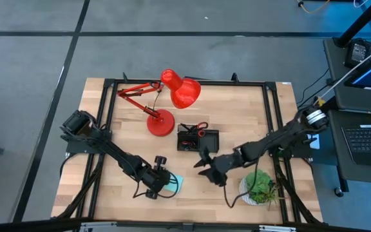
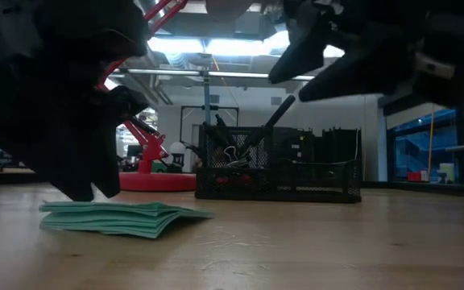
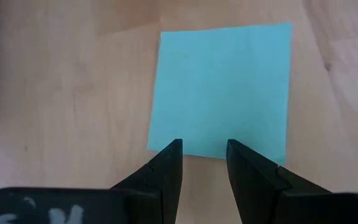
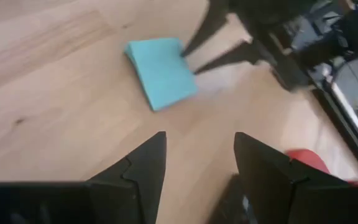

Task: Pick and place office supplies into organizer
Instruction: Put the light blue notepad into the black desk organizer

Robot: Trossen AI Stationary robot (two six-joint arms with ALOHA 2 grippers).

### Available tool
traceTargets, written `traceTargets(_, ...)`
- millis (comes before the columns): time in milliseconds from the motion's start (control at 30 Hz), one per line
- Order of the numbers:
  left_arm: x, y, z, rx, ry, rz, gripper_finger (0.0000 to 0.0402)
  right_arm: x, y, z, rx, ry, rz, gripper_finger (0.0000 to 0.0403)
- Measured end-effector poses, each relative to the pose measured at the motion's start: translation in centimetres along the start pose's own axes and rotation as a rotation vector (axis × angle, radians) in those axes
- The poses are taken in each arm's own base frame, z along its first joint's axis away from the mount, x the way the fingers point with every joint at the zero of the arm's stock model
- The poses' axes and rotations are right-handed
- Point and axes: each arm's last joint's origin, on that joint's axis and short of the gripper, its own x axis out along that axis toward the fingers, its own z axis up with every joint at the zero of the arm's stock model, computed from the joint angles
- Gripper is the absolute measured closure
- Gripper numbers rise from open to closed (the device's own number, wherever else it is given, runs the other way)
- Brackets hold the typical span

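A teal sticky-note pad [image 3: 222, 93] lies flat on the wooden table near its front edge, its sheets slightly fanned [image 2: 123, 217]. My left gripper [image 3: 204, 146] is open and slants down, its fingertips at one edge of the pad [image 1: 176, 185]. My right gripper [image 4: 197, 140] is open and empty. It hangs above the table [image 1: 201, 166] between the pad and the black mesh organizer [image 1: 197, 138]. The organizer [image 2: 296, 173] holds red-handled scissors [image 1: 200, 126] and dark pens. My left gripper has its two fingertips [image 3: 174, 149] over the pad's edge [image 3: 197, 149], one on either side of the edge's middle, coming from above at a slant. I cannot tell whether they touch the paper. The pad lies flat on the table.
A red desk lamp [image 1: 180, 90] stands at the far side on its round base [image 1: 160, 122], just left of the organizer. A green potted plant [image 1: 261, 185] sits at the front right, under the right arm. Bare wood lies between the pad and the organizer.
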Motion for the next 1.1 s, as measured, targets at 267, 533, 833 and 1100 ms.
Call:
traceTargets(267, 1.4, 0.6, 0.0, -0.053, -0.003, 0.031, 0.0284, 3.6, 1.1, 0.1, -0.063, 0.054, 0.046, 0.0212)
traceTargets(533, 2.8, 0.7, 0.2, -0.104, -0.028, 0.022, 0.0284, 6.2, 3.2, 0.2, -0.095, 0.084, 0.103, 0.0212)
traceTargets(833, 3.0, 1.1, 0.6, -0.167, -0.055, 0.011, 0.0284, 7.5, 4.5, 0.5, -0.116, 0.092, 0.134, 0.0212)
traceTargets(1100, 3.0, 1.2, 0.5, -0.203, -0.058, 0.027, 0.0302, 8.0, 4.7, 0.4, -0.117, 0.081, 0.127, 0.0212)
